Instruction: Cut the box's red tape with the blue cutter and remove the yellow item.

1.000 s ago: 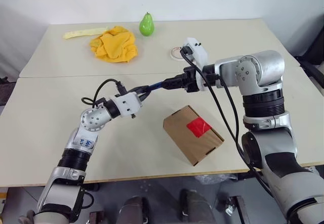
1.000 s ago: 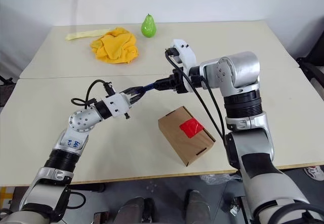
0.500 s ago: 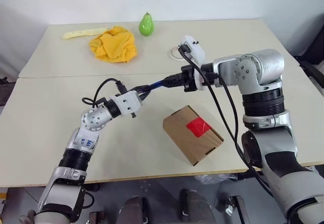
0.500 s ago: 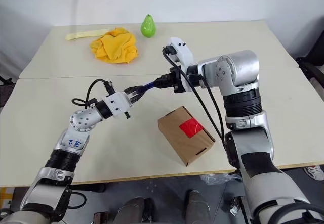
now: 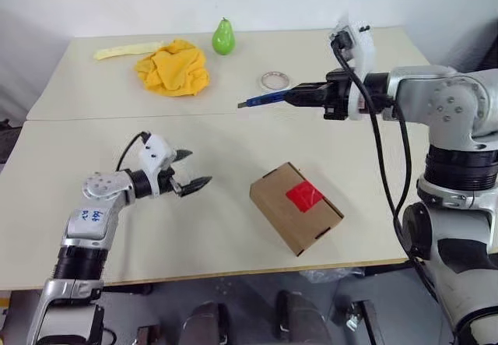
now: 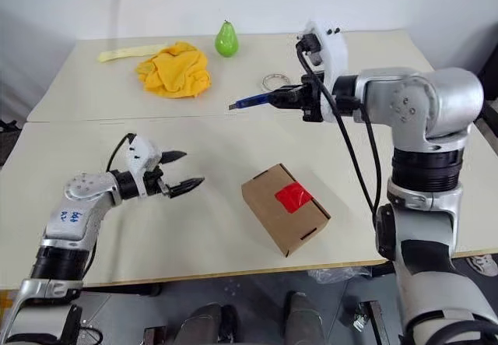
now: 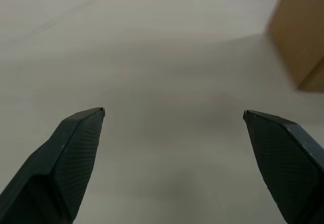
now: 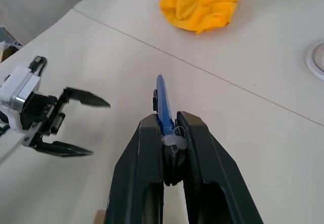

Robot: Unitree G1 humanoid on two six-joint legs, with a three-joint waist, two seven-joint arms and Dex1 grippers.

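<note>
Holding the blue cutter level, right gripper clamped; left gripper spread.

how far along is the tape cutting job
Done: the right gripper has its fingers shut on the cutter, held in the air above the table. The left gripper is open and empty. Left: the red tape on the box looks uncut, the flaps closed, nothing yellow taken out.

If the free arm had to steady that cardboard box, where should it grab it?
Probably across the box's short width at the end nearer the open left gripper, coming from above. It lies flat and skewed, and this keeps the fingers off the red tape.
</note>
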